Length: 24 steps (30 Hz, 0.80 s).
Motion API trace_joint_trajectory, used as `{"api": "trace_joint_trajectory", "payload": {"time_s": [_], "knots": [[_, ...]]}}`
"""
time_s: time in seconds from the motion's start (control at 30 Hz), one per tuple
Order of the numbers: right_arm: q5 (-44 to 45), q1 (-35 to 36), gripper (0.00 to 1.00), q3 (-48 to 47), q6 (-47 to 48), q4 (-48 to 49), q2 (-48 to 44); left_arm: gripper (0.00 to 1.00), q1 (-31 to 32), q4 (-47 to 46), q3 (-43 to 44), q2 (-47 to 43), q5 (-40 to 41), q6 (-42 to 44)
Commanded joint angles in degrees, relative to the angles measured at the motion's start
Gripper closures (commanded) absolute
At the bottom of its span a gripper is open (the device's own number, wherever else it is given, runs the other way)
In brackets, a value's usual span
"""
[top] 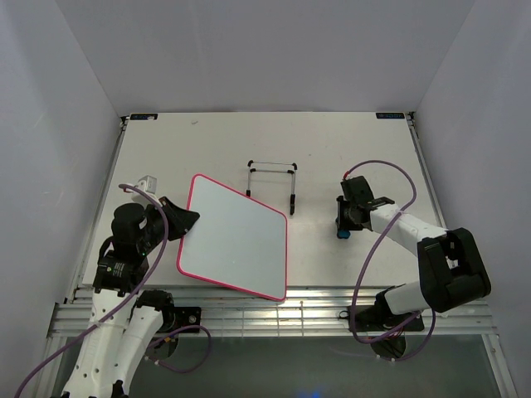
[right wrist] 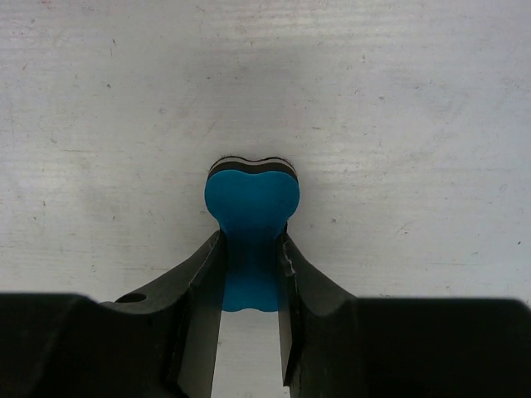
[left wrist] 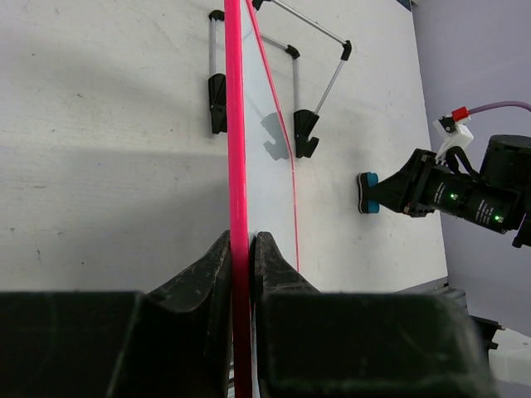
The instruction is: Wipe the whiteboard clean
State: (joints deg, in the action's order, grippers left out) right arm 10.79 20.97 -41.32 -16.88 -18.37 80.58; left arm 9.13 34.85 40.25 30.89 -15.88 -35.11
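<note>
The whiteboard (top: pixel 236 240), white with a thin pink-red frame and no marks showing, lies tilted at the table's left middle. My left gripper (top: pixel 184 222) is shut on its left edge; in the left wrist view the pink frame (left wrist: pixel 238 166) runs between the closed fingers (left wrist: pixel 207 274). The blue bone-shaped eraser (right wrist: pixel 251 224) rests on the table with my right gripper (right wrist: pixel 250 274) shut on its narrow waist. In the top view the right gripper (top: pixel 343 225) sits right of the board, and the eraser (top: pixel 342 235) peeks out below it.
A thin silver-grey metal stand with black feet lies flat on the table behind the board, also in the left wrist view (left wrist: pixel 282 83). The table's near edge (top: pixel 274 298) runs just below the board's lower corner. White walls close in the sides.
</note>
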Motion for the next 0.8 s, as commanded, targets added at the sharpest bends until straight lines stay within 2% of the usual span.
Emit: {"api": "trace_joint_trajectory", "payload": {"time_s": [0.0,0.03,0.07,0.13,0.17,0.2,0.37,0.57,0.77], "knots": [[1.96,-0.23,0.85,-1.22,1.15,-1.58,0.11,1.00,0.45,2.41,1.85,-0.57,-0.29,4.35],[1.52,-0.23,0.83,-1.22,1.24,-1.49,0.80,1.00,0.37,2.41,1.76,-0.57,-0.29,4.35],[1.08,-0.23,0.75,-1.22,1.33,-1.41,1.16,1.00,0.37,2.33,1.68,-0.49,-0.29,4.35],[-0.15,-0.32,0.66,-1.31,1.41,-1.23,1.51,1.00,0.37,2.41,1.94,-0.48,-0.12,4.26],[-0.33,-0.32,0.55,-1.31,1.15,-1.23,1.25,1.00,0.37,2.41,2.02,-0.48,0.32,4.26],[-0.41,-0.23,0.53,-1.48,1.15,-1.23,0.90,1.00,0.37,2.59,2.11,-0.57,0.58,4.26],[-1.03,-0.23,0.47,-4.29,2.20,-5.18,-1.12,1.00,0.37,3.03,3.78,1.09,-0.47,3.83],[-1.30,-0.23,0.46,-3.15,1.41,-5.62,-8.85,1.00,0.45,3.73,3.08,0.13,-2.22,0.84],[-1.99,-0.32,0.45,-5.87,3.52,-7.82,-12.19,1.00,0.45,6.54,8.96,2.06,-3.63,2.77]]}}
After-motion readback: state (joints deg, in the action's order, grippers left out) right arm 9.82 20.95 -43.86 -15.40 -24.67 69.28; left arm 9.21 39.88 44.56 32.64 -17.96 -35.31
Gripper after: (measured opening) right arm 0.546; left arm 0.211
